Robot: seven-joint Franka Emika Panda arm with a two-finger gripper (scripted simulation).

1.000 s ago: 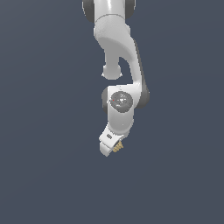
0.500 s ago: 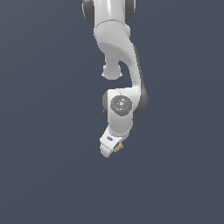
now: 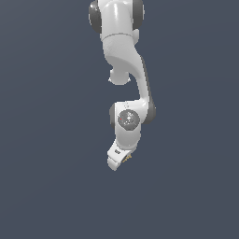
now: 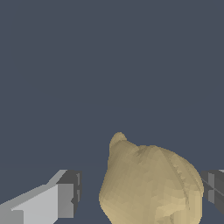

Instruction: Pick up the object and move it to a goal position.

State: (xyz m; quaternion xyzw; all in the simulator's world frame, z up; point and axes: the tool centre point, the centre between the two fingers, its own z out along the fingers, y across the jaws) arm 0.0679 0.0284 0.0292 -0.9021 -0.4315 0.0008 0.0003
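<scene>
- Near the centre of the exterior view, slightly below the middle, we see the white gripper [image 3: 122,161] at the end of the arm [image 3: 125,60], which comes down from the top edge of the frame.
- Just beside the gripper's lower tip, on the exterior view's right of it, we make out a small tan-yellow speck: the object [image 3: 127,158], touching the white body of the gripper.
- Behind everything we see only a plain dark blue-grey backdrop [image 3: 46,140], with no surface edge that we can pick out.
- Seen from the wrist camera, the object [image 4: 151,186] is large, lumpy and ridged, with a small nub on its upper part.
- On either side of it we see the fingers [image 4: 61,199], one white-and-grey, the other [image 4: 214,186] dark grey at the frame's edge.
- One finger shows a gap to the object; the other sits right at its flank, so we cannot tell whether the jaws truly grip it.
</scene>
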